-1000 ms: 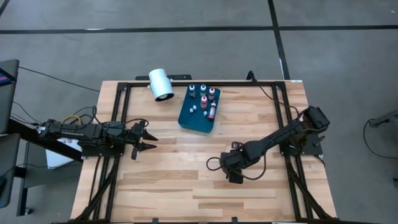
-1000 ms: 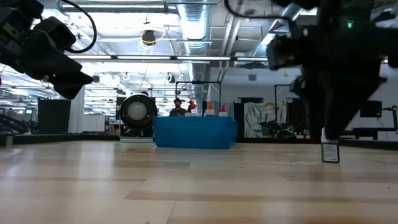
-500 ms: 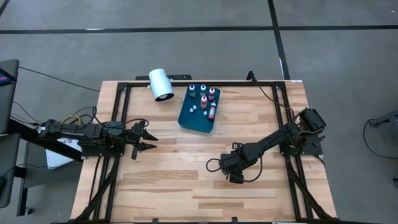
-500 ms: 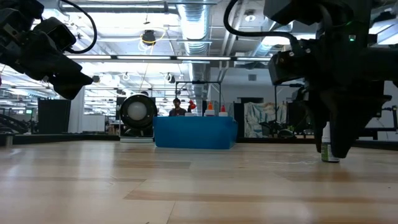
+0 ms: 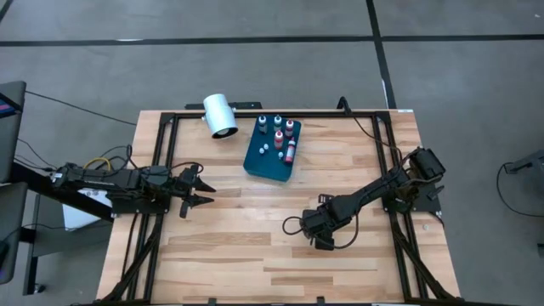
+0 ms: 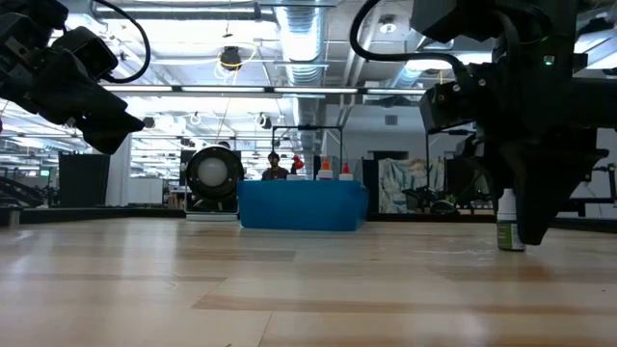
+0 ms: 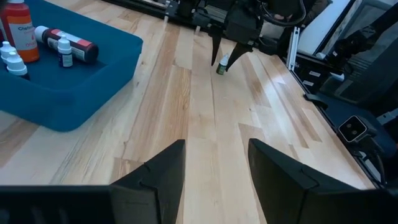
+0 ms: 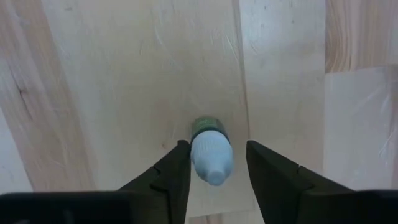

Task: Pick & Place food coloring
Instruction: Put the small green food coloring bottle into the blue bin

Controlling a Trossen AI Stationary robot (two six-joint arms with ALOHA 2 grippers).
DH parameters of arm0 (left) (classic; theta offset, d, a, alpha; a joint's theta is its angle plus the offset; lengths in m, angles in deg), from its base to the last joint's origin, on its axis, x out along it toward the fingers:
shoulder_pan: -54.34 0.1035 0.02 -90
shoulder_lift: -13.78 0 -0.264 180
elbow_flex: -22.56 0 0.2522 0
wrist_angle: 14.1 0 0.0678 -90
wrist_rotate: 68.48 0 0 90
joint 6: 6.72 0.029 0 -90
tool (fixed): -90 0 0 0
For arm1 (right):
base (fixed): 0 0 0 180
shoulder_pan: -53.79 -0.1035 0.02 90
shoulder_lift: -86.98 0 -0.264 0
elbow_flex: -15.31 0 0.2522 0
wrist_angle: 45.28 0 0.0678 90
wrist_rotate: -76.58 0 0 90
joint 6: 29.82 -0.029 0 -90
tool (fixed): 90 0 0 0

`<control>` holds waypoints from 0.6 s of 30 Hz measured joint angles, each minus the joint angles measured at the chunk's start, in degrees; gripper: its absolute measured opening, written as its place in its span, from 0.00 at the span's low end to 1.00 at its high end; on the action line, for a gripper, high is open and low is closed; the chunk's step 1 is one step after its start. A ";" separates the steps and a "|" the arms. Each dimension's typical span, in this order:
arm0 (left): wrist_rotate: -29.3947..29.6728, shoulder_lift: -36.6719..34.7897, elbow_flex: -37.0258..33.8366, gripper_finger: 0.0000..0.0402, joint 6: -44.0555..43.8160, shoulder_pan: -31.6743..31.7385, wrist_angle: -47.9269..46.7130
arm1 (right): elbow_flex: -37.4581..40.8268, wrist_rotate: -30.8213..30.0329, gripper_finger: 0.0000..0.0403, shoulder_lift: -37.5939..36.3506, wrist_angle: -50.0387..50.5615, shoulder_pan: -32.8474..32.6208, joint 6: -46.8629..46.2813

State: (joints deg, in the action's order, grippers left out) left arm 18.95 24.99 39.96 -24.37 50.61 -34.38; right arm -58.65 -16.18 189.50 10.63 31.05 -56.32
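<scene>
**Closing squarely on the lone green-labelled bottle**

At the table's left edge, the left gripper waits above the wood with its dark fingers partly spread and nothing between them.

Toward the far middle, the flat blue rectangular tray holds the other small food coloring bottles, most upright and one white-capped one lying on its side. Just beside the tray's left corner lies the large white cylinder, tipped over.

To the right, on bare wood well apart from the tray, stands the one tiny pale bottle with a green band. The right gripper points straight down over it, one finger on either side, with a small gap showing on only one side, so nothing is gripped yet.

To do this step well, I judge the fingers should close evenly so neither pad nudges the bottle first; it looks light and narrow-based, and would probably topple easily. Gripping the body below the cap, then lifting straight up, seems safest before travelling toward the tray.
</scene>
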 joint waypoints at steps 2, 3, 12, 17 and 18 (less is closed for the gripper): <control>0.00 0.00 0.00 0.42 0.00 0.00 -0.02 | 0.00 0.00 0.34 0.00 0.01 0.00 0.00; 0.00 0.00 0.00 0.42 0.00 0.00 -0.02 | 0.00 0.00 0.34 0.00 0.01 0.00 0.00; -0.02 0.00 0.00 0.42 0.02 0.00 -0.04 | 0.00 0.47 0.33 -0.02 -0.84 0.00 0.02; -0.02 0.00 0.00 0.42 0.00 0.00 -0.04 | 0.00 0.46 0.35 -0.04 -0.90 0.00 0.02; -0.02 0.00 0.00 0.42 0.00 0.00 -0.04 | 0.00 0.46 0.35 -0.04 -0.90 0.00 0.02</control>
State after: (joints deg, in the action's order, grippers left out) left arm 18.93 24.99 39.96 -24.37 50.61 -34.42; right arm -58.65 -15.72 189.45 9.73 31.05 -56.30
